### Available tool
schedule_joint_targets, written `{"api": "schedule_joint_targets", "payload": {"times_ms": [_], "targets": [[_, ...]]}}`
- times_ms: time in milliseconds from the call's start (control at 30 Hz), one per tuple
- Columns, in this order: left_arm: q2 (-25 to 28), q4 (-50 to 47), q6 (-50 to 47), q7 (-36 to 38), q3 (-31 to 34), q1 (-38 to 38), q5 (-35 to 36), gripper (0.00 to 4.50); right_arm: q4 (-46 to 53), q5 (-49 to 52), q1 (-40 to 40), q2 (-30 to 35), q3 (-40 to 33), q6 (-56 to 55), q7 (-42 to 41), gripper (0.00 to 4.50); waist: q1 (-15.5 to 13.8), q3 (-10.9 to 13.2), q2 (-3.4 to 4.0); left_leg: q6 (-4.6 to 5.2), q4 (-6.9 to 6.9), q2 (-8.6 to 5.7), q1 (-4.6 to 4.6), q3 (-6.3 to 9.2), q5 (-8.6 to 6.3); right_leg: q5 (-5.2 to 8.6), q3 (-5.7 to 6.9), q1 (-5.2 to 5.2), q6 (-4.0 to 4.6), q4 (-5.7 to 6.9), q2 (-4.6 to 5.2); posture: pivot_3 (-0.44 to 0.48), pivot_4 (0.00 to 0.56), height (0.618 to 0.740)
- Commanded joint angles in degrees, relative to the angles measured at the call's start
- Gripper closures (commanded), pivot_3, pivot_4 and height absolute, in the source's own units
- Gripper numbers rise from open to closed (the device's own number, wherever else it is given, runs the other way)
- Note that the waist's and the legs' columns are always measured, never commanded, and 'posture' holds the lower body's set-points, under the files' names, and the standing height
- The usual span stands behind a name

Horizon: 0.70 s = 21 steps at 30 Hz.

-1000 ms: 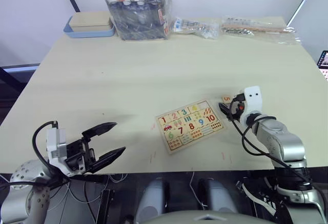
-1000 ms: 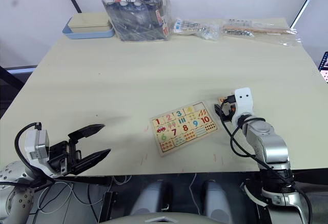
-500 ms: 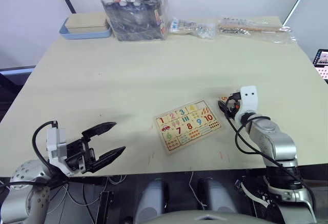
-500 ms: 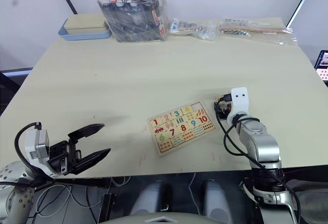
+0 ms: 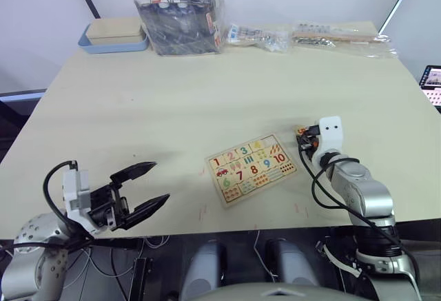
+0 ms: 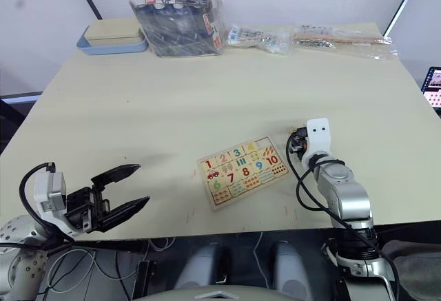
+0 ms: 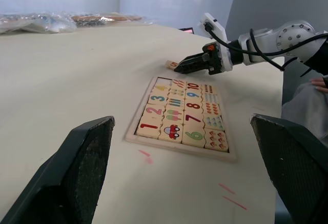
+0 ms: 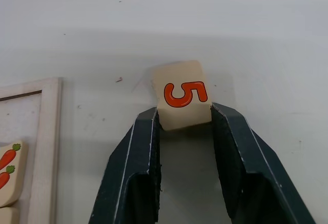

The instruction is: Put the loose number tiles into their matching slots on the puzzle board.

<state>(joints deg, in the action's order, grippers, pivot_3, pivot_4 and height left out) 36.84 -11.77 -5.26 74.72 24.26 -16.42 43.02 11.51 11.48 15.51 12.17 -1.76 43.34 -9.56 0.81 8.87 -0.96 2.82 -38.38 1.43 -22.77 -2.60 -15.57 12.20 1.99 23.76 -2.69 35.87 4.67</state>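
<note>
- The left gripper hovers near the front left corner of the pale beige table, its two black fingers spread wide apart with nothing between them.
- The flat rectangular pale-wood puzzle board with coloured numbers lies near the table's front edge, right of centre and turned at a slant; tiles 1 to 4 sit in its top row, and the slot at that row's right end is bare.
- Just beyond the board's far right corner lies the small square pale-wood tile printed with an orange 5, flat on the table.
- The right gripper is low at that tile, its two fingers closed against the tile's two sides at its near end.
</note>
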Motion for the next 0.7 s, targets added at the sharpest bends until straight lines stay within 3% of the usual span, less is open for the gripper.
{"api": "schedule_joint_targets", "payload": {"times_ms": [33,133,367,567,700], "targets": [[0.12,-2.62,-0.37,0.11,0.66,0.32,1.71,0.0,2.02,0.58,0.29,2.11,0.33,-0.74,-2.98,3.64,-0.02,0.0,0.0,0.0,0.0,0.0,0.0,0.0,0.0,0.0,0.0,0.0,0.0,0.0,0.0,0.0,0.15,0.74],[0.03,-2.87,-0.73,0.03,0.63,0.55,1.79,0.0,2.38,1.29,0.99,4.17,0.48,-0.6,-5.9,3.64,-0.02,0.01,0.01,0.0,0.0,0.0,0.0,0.0,0.0,0.0,-0.01,0.0,0.0,0.0,0.0,0.0,0.15,0.74],[0.07,-2.92,-1.44,-0.08,0.15,1.23,1.64,0.0,3.46,5.3,6.46,16.02,4.73,1.01,-22.71,3.64,-0.03,0.04,0.06,0.01,0.0,-0.01,-0.01,-0.03,0.0,0.0,-0.02,0.02,0.0,-0.01,0.0,0.0,0.15,0.74],[0.19,-2.98,-2.05,-0.11,-0.18,1.76,1.36,0.0,0.23,6.79,19.12,30.15,13.37,0.34,-44.7,3.64,-0.04,0.12,0.11,0.01,-0.01,-0.02,-0.02,0.0,0.0,0.0,0.0,0.03,0.0,-0.03,0.02,0.0,0.15,0.74],[0.24,-3.69,-2.46,-0.31,0.07,1.5,1.52,0.0,-4.47,3.97,27.88,35.36,20.65,-3.53,-56.63,3.64,-0.06,0.08,0.05,0.01,0.03,-0.01,-0.04,0.04,-0.01,0.01,0.05,0.03,0.0,-0.06,0.02,0.0,0.15,0.74]]}}
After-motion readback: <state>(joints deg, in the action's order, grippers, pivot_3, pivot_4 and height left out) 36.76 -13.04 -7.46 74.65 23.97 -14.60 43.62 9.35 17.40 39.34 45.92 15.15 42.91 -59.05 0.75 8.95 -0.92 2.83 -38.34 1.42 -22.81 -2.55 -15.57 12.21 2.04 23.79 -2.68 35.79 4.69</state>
